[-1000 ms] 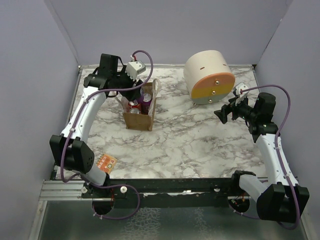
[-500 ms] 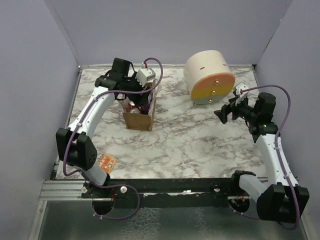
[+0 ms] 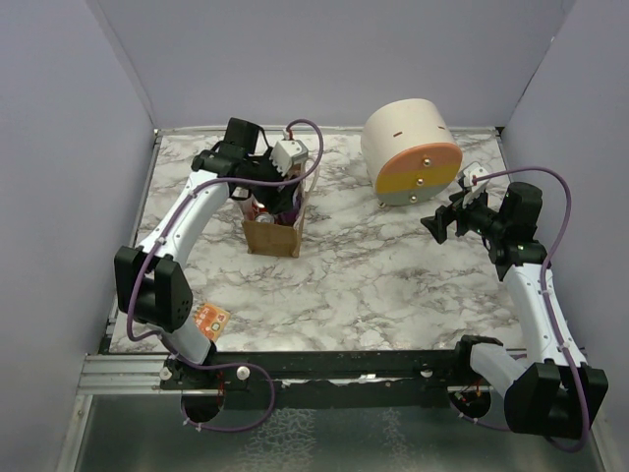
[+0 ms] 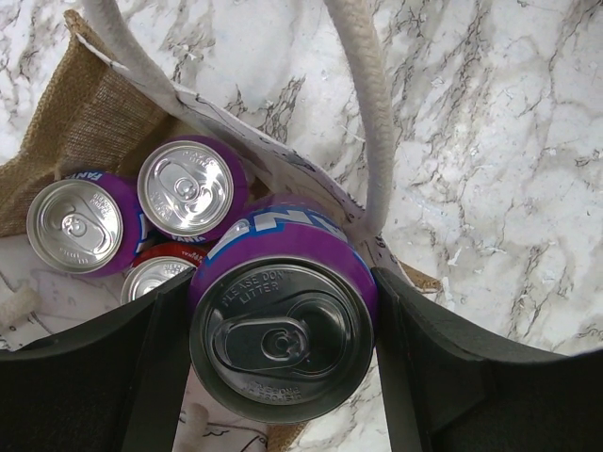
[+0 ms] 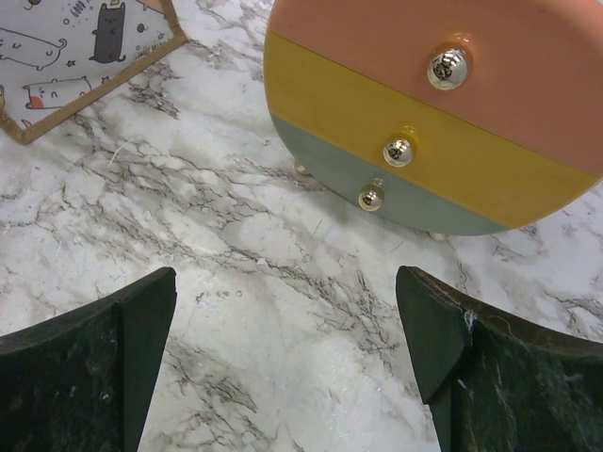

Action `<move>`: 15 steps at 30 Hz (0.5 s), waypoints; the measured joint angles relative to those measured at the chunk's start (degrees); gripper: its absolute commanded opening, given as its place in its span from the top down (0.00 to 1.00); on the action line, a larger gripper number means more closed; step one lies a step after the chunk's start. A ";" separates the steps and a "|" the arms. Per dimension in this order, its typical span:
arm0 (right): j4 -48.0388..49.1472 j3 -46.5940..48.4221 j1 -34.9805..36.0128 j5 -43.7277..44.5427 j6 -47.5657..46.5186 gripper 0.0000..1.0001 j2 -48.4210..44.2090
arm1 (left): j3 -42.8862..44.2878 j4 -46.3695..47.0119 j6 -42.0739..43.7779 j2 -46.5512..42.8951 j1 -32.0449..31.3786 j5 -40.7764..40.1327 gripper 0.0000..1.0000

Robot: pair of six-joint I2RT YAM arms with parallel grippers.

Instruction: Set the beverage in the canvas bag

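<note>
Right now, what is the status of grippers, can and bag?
Left gripper shut on purple can, over canvas bag. Right gripper open. Three cans already inside.

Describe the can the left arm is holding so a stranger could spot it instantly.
On the marble table, left of the big cream drum, stands a small tan canvas bag with white handles. At its mouth a purple can sits between the left arm's black fingers; the other cans stand free inside.

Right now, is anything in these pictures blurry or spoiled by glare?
Left wrist view: the purple metal soda can is sharp and only softly shiny on top. Right wrist view: tiny glints on the round metal knobs; the black claw fingers look very dark. Top view: even light, faint shadows, nothing blurred.
</note>
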 measured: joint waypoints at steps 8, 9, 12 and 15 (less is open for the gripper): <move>0.00 0.00 0.00 -0.09 0.00 0.00 -0.04 | -0.04 0.00 0.33 1.38 -0.79 0.24 0.98; 0.00 0.00 0.00 -0.13 0.00 0.00 -0.04 | -0.04 0.00 0.39 1.68 -0.87 0.22 0.98; 0.00 0.00 0.00 -0.31 0.00 0.00 -0.04 | -0.04 -0.04 0.66 2.71 -1.11 0.13 0.97; 0.00 0.00 0.00 -0.42 0.02 0.00 -0.04 | -0.04 -0.13 1.05 3.54 -1.36 -0.04 0.95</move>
